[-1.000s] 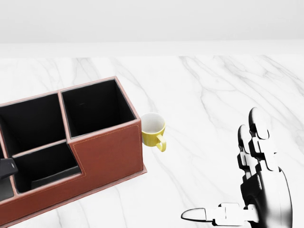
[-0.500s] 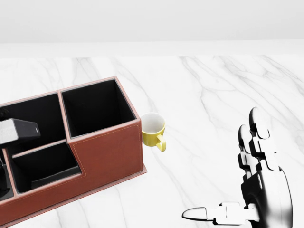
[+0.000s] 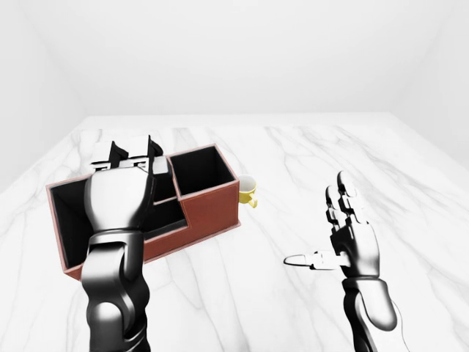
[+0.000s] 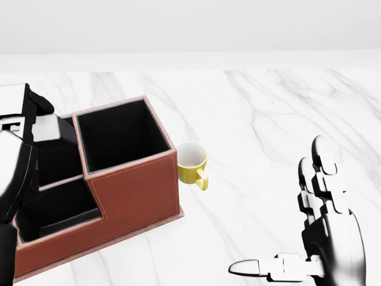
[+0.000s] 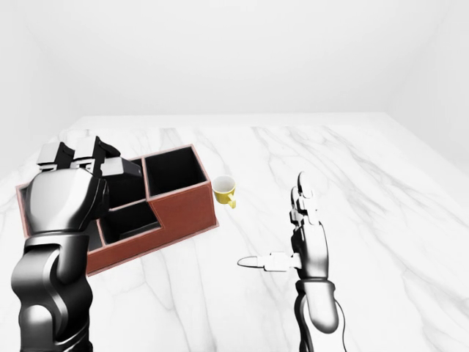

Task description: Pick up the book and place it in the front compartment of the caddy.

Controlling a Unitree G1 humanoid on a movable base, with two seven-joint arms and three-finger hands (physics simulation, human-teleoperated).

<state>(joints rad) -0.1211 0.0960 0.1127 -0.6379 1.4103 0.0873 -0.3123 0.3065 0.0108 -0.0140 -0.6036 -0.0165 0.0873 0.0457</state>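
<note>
Setting: bare simulated room. White marble tabletop [image 3: 293,161], plain white walls [image 3: 242,59]. Furnishings: one brown desk caddy [image 4: 134,193], one yellow cup [image 4: 192,162].

Left hand [image 5: 69,187] raised at the view's left, fingers curled round a dark book [image 5: 126,170] that sticks out to its right, over the brown caddy [image 5: 179,209]. Yellow mug [image 5: 224,191] sits on the white marble table [image 5: 381,191] just right of the caddy, between the two hands. Right hand [image 5: 306,242] well right of the mug, fingers straight up, thumb pointing left, holding nothing.
</note>
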